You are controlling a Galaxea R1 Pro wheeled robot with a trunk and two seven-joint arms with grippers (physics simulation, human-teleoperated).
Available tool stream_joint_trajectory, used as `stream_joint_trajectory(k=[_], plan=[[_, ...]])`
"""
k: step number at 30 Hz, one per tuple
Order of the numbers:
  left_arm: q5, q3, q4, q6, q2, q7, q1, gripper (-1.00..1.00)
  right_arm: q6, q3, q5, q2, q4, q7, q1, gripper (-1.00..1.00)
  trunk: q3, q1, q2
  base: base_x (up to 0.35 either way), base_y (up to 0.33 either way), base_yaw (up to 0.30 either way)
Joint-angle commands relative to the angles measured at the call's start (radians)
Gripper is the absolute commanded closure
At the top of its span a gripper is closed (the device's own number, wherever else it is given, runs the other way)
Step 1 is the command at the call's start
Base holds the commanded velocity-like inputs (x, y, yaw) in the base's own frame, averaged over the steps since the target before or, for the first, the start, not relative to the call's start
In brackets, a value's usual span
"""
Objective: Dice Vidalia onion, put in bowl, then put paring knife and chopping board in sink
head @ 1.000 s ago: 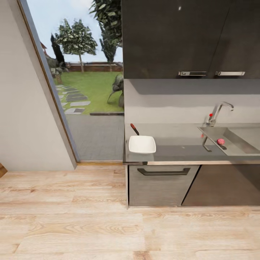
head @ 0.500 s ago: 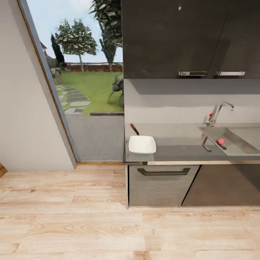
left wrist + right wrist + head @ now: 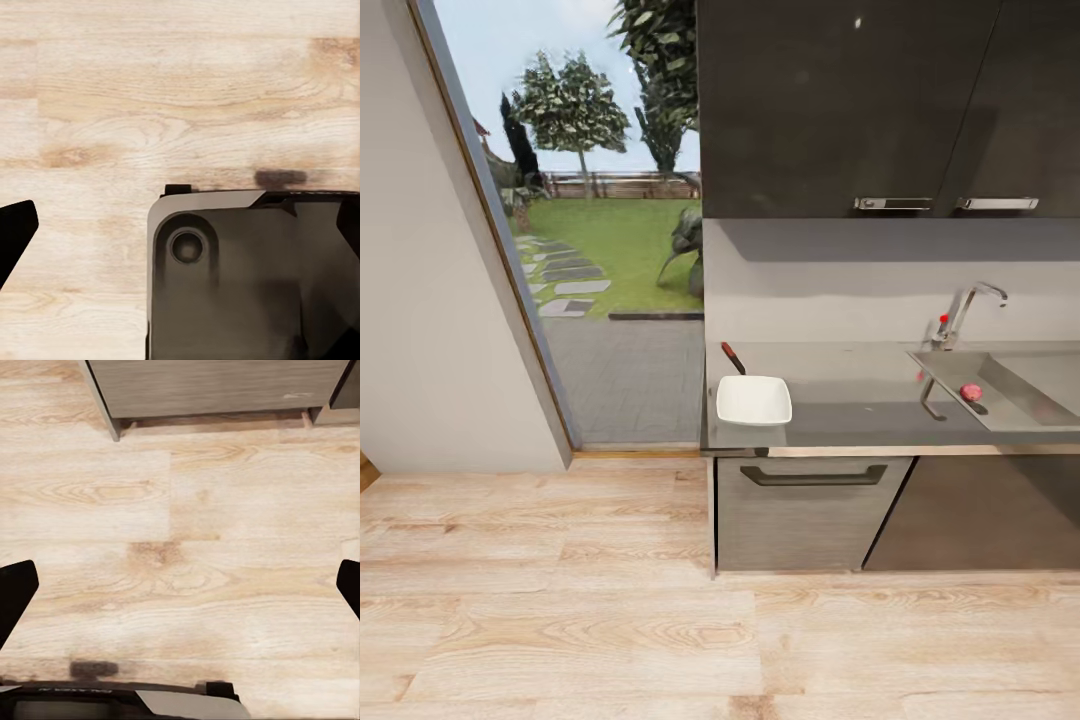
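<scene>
In the head view the grey countertop point(image 3: 860, 415) runs from the centre to the right. The white squarish bowl point(image 3: 753, 400) stands near its left end. Just behind the bowl lies the paring knife point(image 3: 733, 357), its reddish handle pointing away. The sink point(image 3: 1025, 400) is at the right edge and holds the pinkish-red Vidalia onion point(image 3: 971, 392). The chopping board is out of view. My left gripper point(image 3: 180, 229) is open above the floor and my own base. My right gripper point(image 3: 180, 585) is open over bare floor, holding nothing.
A chrome tap point(image 3: 963, 310) with a red dot stands behind the sink. Dark wall cabinets point(image 3: 860, 110) hang above and a drawer front point(image 3: 812, 510) sits below the worktop. A glass door point(image 3: 600, 250) to the garden is at left. Light wooden floor point(image 3: 610, 620) lies between me and the counter.
</scene>
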Motion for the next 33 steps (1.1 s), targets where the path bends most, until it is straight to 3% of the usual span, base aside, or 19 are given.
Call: stream_joint_trajectory(k=[1, 16, 33], plan=[[0.001, 0.0, 0.001, -0.003, 0.0, 0.0, -0.001, -1.0, -0.002, 0.004, -0.011, 0.0, 0.001, 0.004, 0.0, -1.0, -0.002, 0.001, -0.002, 0.0, 0.0, -0.018], [-0.001, 0.0, 0.014, -0.003, -0.002, -0.001, -0.001, -1.0, -0.003, 0.003, -0.011, 0.001, 0.004, 0.004, 0.0, -1.0, 0.012, 0.001, -0.002, 0.0, -0.012, -0.195], [-0.001, 0.0, 0.02, -0.003, -0.004, -0.001, -0.001, -1.0, -0.003, 0.004, -0.011, 0.001, 0.007, 0.006, 0.0, -1.0, 0.029, 0.001, -0.002, 0.047, -0.286, -0.226]])
